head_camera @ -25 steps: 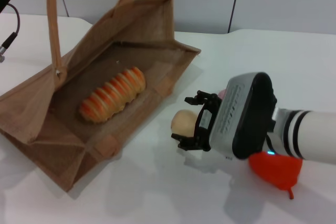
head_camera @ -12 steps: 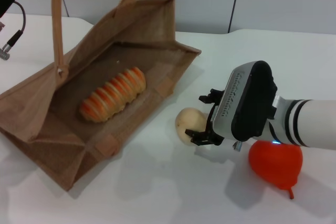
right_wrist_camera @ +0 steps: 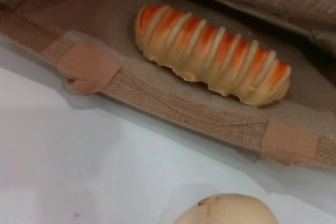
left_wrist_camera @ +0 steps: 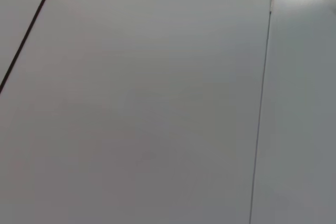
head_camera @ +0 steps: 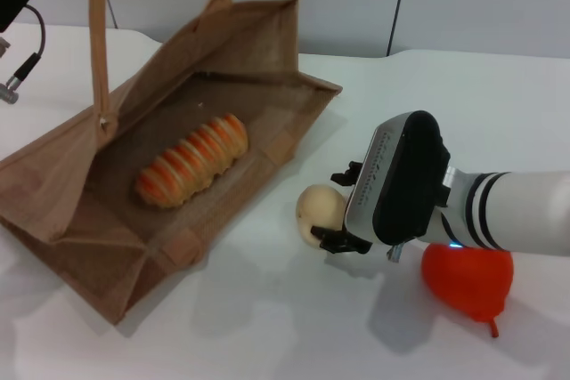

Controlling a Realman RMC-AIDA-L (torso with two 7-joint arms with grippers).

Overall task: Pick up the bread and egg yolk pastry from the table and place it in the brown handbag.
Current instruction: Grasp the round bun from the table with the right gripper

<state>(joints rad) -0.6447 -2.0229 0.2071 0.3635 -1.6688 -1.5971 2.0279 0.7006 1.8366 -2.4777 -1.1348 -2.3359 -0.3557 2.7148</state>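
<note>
Right gripper [head_camera: 337, 207] fingers bracketed the egg yolk pastry [head_camera: 320, 214], contact unclear | pastry: smooth pale beige ball on table [head_camera: 267, 327] beside brown handbag [head_camera: 62, 184] | striped bread [head_camera: 191, 159] lay inside bag

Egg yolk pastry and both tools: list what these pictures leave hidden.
- Egg yolk pastry: head view, its right side hidden by the right tool; right wrist view, cut by the frame edge.
- Left tool: out of view; left wrist view shows only blank wall.
</note>
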